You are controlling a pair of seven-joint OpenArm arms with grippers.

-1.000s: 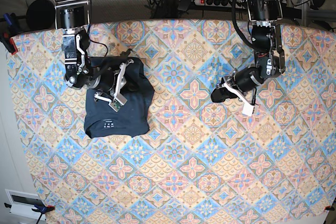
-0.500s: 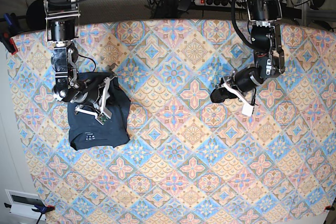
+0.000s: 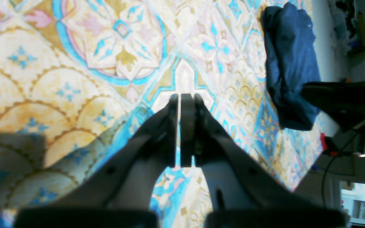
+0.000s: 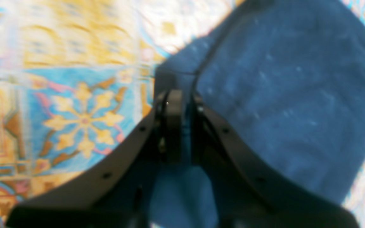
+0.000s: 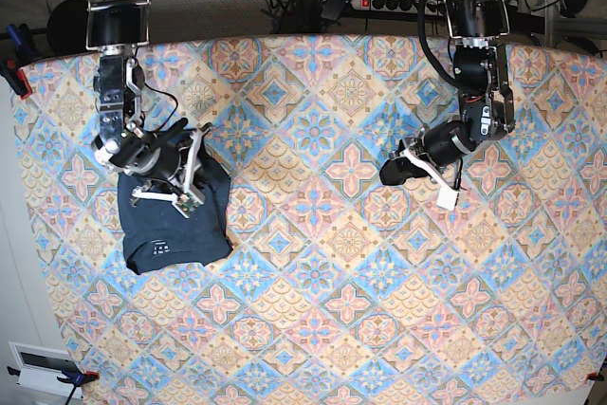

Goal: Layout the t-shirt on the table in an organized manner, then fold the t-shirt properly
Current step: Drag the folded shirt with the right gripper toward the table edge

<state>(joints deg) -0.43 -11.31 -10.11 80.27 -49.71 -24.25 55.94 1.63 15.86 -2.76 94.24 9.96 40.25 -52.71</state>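
Right end effector, jaws narrow, moves empty above the folded t-shirt; left end effector, closed and empty, hovers above the worktop, well apart.

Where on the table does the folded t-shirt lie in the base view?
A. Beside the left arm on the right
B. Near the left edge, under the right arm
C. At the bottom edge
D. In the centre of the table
B: the dark t-shirt sits folded near the left edge of the table, with the right gripper over its top part.
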